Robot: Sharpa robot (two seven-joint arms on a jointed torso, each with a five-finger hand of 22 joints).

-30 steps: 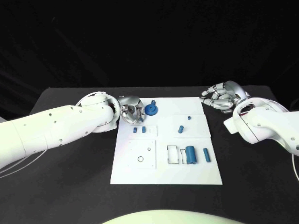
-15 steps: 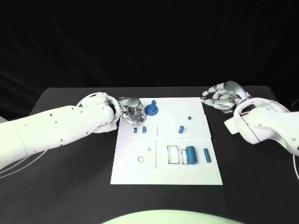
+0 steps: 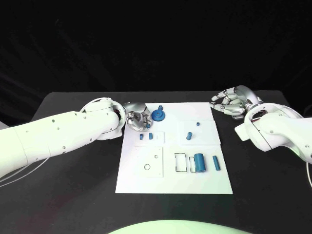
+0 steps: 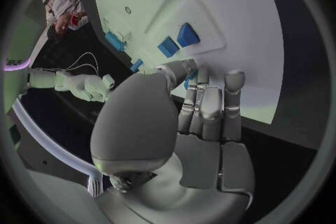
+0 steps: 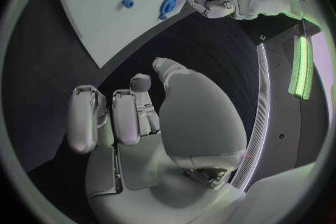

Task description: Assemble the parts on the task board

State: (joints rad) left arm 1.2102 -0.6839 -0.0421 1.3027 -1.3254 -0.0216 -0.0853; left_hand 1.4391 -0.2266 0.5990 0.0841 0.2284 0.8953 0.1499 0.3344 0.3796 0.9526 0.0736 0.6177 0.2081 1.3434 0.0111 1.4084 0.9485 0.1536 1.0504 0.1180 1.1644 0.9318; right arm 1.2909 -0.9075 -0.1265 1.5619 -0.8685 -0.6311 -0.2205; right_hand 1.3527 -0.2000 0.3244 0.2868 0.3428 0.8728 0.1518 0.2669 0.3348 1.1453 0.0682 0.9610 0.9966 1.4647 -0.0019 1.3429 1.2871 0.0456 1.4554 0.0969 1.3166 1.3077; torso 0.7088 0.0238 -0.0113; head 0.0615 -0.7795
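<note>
Curling its fingers (image 3: 143, 116) beside the round blue part (image 3: 158, 115) at the task board's (image 3: 173, 180) far left corner, the left hand (image 3: 137, 118) may touch it, but a grip cannot be told. The right hand (image 3: 232, 101) hovers past the board's far right corner, fingers curled on nothing, while more blue parts (image 3: 199, 161) lie mid-board.

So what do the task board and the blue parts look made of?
The task board looks like matte white plastic or painted sheet: flat, even, no glare. The blue parts look like moulded or printed plastic, uniform colour with a dull sheen. The pictures cannot settle either material.
</note>
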